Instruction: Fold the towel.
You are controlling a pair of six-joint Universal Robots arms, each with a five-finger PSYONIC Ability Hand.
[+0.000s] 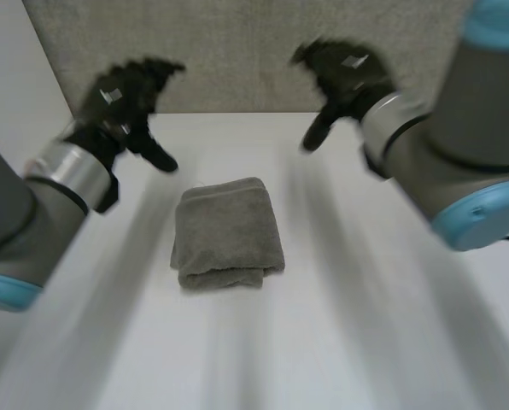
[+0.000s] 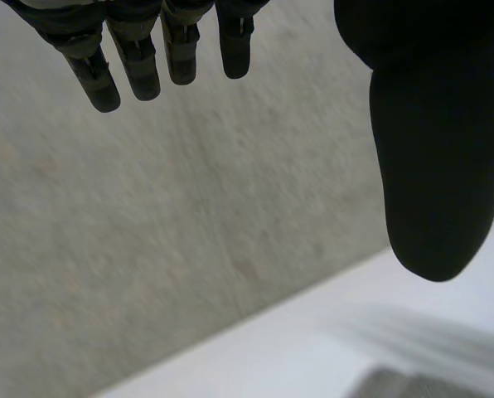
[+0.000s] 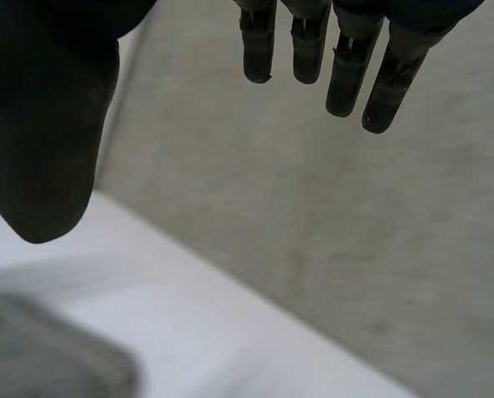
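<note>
Towel, grey and plush, lies folded in a thick rectangle on the smooth white table. Left hand and right hand hover either side of it, fingers straight, both empty.

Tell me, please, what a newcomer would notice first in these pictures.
A grey towel lies folded into a compact bundle in the middle of the white table. The left hand and the right hand hang raised beyond it, one on each side, fingers straight and holding nothing.

Left hand spread, fingers straight; possibly towel near thumb.
</note>
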